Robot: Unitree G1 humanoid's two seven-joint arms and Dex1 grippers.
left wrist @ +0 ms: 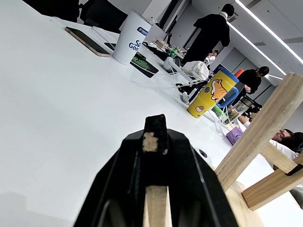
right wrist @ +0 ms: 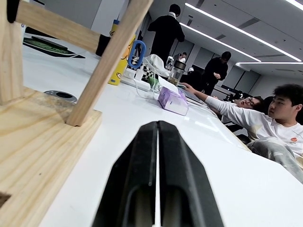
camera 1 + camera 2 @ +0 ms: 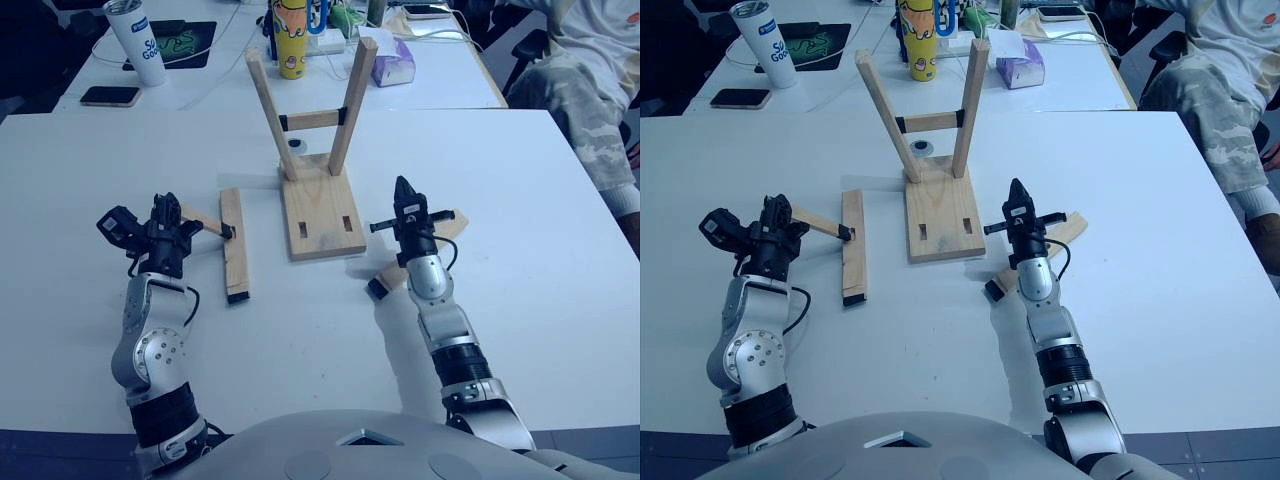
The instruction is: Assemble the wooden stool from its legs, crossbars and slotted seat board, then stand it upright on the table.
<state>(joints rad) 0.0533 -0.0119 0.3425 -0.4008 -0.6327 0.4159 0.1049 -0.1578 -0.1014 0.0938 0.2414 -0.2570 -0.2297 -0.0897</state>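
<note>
Seat board (image 3: 320, 215) lies flat at the middle of the white tabletop (image 3: 540, 260). Two legs (image 3: 270, 110) stand up from its far end, joined by a crossbar (image 3: 312, 121), and two slots show at its near end. Just to its left a loose leg (image 3: 235, 245) lies flat. A short bar (image 3: 205, 222) runs from it into the left claw (image 3: 176, 220), which is clamped on the bar's end. The right claw (image 3: 404, 188), pinched together on nothing, sits just right of the board, its arm crossing over another leg piece (image 3: 447, 224) on the tabletop.

pale wood seat board (image 3: 320, 212), white table (image 3: 540, 250), yellow cup (image 3: 291, 40)
</note>
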